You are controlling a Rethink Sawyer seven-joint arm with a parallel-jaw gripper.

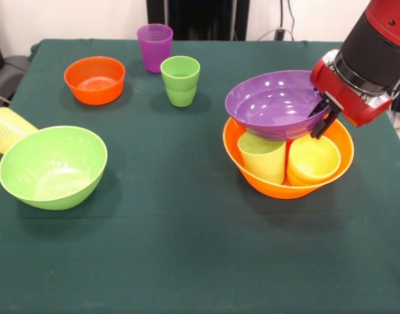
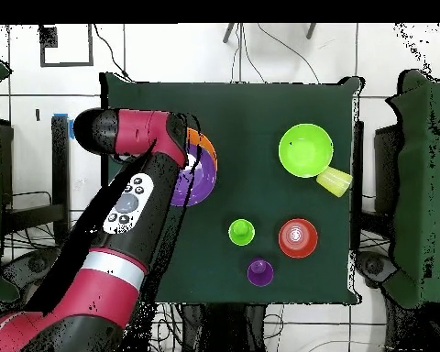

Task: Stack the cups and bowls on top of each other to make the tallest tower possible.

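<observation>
The largest yellow-orange bowl sits at the right and holds a pale yellow-green cup and a yellow-orange cup, both upright. The wide purple bowl rests on these cups, slightly tilted. My gripper comes in from the upper right, its fingers closed over the purple bowl's right rim. In the overhead view my arm covers the left part of the purple bowl and most of the big bowl's rim. No dark green or orange cup shows.
A deep lime green bowl stands at the left with a pale yellow ribbed cup lying beside it. A small orange bowl, a purple cup and a lime green cup stand at the far side.
</observation>
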